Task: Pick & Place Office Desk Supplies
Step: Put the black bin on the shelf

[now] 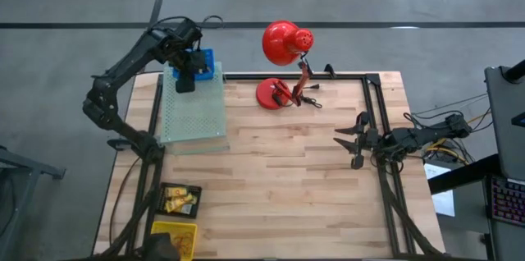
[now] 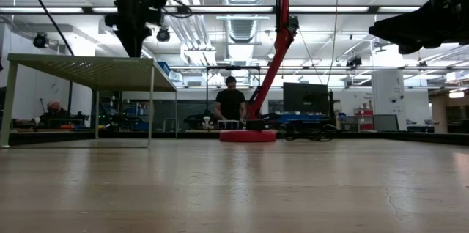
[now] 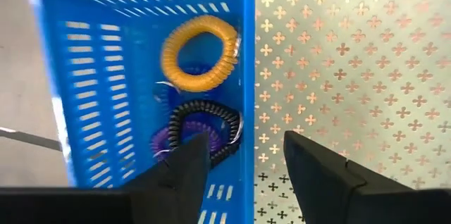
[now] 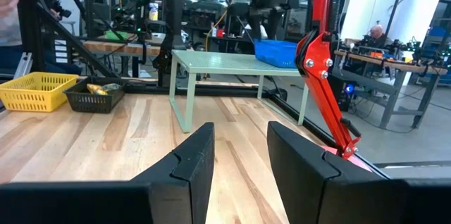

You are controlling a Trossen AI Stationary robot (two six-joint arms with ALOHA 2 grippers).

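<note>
Three unlabelled rings [image 3: 199,53] in blue basket [image 3: 99,76].

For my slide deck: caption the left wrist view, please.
Open left gripper above blue basket holding orange, black and purple coil rings.

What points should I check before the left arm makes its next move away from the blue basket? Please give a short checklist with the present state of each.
1. Left tool open and empty: ok; its fingers stand apart with nothing between them.
2. Orange ring inside the blue basket: ok.
3. Black ring inside the basket: ok; a purple ring lies partly under it.
4. Basket resting on the perforated shelf: ok; it sits at the shelf's far corner.
5. Left tool clear of the basket wall: cannot tell; one finger hangs over the basket's edge.
6. Right tool out of the way: ok; it waits at the table's right side.
</note>
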